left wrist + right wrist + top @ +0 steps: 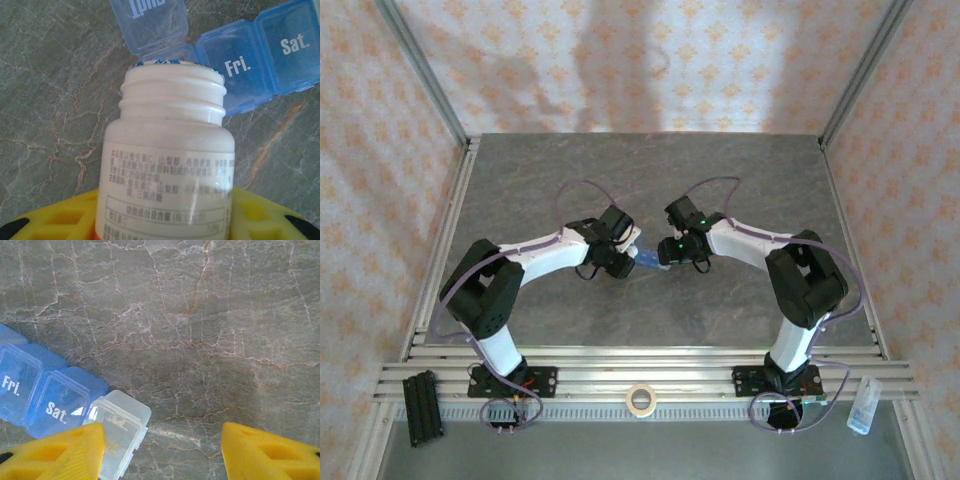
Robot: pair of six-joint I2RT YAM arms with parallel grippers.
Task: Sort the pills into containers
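The containers (646, 262) lie mid-table as a translucent blue strip with one clear end. In the left wrist view the "Fri." box (235, 70) and "Sat." box (292, 47) are closed, and the lid (149, 20) beside them stands flipped up. My left gripper (165, 220) is shut on a white uncapped bottle (167, 150), whose mouth tips toward that open box. My right gripper (162, 450) is open, its left finger (60, 452) over the clear end box (120, 425) with bare table between the fingers. The pills are out of view.
The grey marble table (740, 180) is fenced by metal posts and patterned walls. On the front rail lie a tape roll (640, 400), a black block (423, 405) and a small clear bottle (861, 405). Both arms (550, 250) meet at the centre.
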